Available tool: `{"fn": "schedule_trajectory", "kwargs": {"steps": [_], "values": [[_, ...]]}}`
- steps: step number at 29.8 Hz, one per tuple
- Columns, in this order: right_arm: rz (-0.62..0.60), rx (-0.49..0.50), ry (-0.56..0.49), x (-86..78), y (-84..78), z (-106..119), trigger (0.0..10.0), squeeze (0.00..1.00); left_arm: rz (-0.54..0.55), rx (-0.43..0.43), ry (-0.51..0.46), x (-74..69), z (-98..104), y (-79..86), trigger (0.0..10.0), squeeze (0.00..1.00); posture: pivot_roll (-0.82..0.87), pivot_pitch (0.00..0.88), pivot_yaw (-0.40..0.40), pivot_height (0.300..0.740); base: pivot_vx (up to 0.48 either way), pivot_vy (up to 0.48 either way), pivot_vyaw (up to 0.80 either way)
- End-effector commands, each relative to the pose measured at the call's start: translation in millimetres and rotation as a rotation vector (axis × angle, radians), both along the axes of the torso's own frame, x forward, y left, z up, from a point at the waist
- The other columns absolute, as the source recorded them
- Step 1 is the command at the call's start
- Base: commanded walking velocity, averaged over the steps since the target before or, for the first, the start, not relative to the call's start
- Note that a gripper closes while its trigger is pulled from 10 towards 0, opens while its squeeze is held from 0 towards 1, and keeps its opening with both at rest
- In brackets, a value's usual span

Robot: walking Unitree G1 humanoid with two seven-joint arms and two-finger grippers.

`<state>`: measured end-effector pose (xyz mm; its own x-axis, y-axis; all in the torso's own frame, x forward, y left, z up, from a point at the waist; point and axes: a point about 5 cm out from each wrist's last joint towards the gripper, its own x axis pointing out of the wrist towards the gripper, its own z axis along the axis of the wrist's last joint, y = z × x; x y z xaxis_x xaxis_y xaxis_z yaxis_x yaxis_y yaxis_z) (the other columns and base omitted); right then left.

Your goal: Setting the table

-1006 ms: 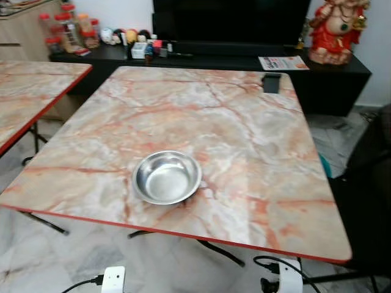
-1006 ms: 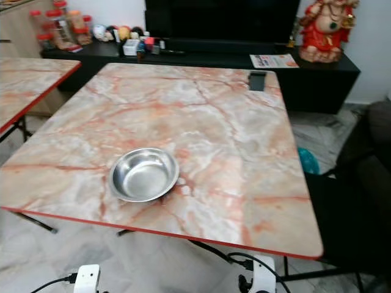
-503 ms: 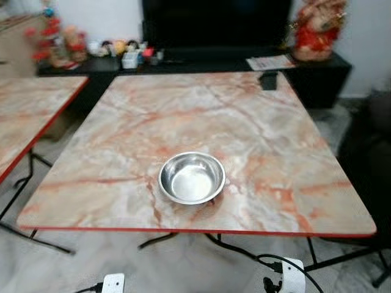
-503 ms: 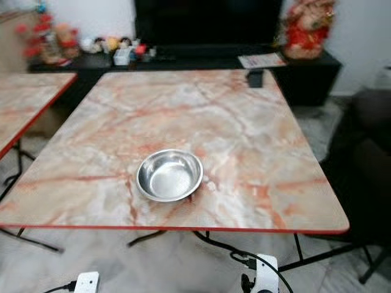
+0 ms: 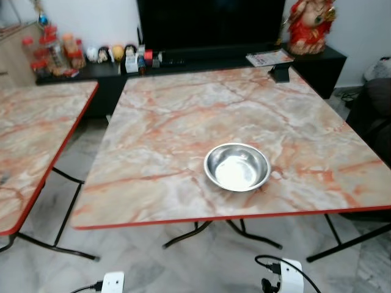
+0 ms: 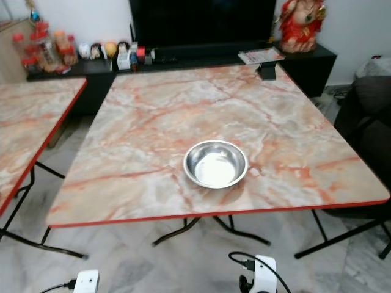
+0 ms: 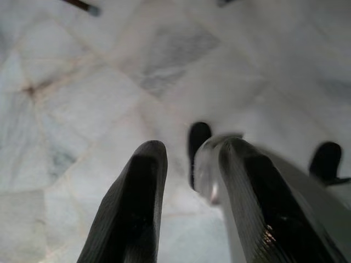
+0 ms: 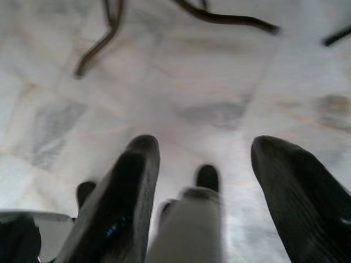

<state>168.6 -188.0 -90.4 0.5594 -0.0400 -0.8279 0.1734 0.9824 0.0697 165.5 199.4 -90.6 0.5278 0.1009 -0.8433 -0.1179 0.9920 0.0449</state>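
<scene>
Left eye view looks down on a marble-patterned bench (image 5: 183,122) with a red edge, and a stainless steel bowl (image 5: 237,166) sits upright on it, near the front edge and a little toward the robot's right of the middle. The bowl is empty, with a bright reflection on its inner base. At the far right corner of the bench stands a small dark object (image 5: 280,73); what it is cannot be made out. A second marble bench (image 5: 36,134) with the same red trim stands to the left, apart from the first, with marble floor (image 5: 146,262) between and below them. Behind both runs a low black TV cabinet (image 5: 317,58) carrying a dark television (image 5: 208,24), a red and gold figurine (image 5: 308,25), a printed leaflet (image 5: 269,58), a row of small trinkets (image 5: 116,55) and some red-capped jars (image 5: 52,52).

Left wrist view shows the left pincer (image 7: 186,181) hanging over the pale floor tiles, its two black fingers (image 7: 137,203) parted with nothing between them. Right wrist view shows the right pincer (image 8: 205,181) likewise above the floor, fingers (image 8: 123,192) spread wide and empty, with black bench legs (image 8: 104,38) crossing the tiles beyond.
</scene>
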Motion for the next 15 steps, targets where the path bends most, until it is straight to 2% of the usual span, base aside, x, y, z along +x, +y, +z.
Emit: {"fn": "schedule_trajectory", "kwargs": {"steps": [1,15], "values": [[0.032,0.016,-0.028,9.4,11.6,3.1,10.0,0.00,0.014,0.027,0.022,-8.2,-1.5,11.8,10.0,0.00,-0.03,0.000,0.048,0.740,0.000,0.480,0.00],[0.074,0.025,-0.031,10.9,19.4,3.2,10.0,0.00,0.048,0.035,0.023,-9.6,-1.2,16.1,10.0,0.00,-0.01,0.000,0.040,0.740,0.000,0.480,0.00]]}}
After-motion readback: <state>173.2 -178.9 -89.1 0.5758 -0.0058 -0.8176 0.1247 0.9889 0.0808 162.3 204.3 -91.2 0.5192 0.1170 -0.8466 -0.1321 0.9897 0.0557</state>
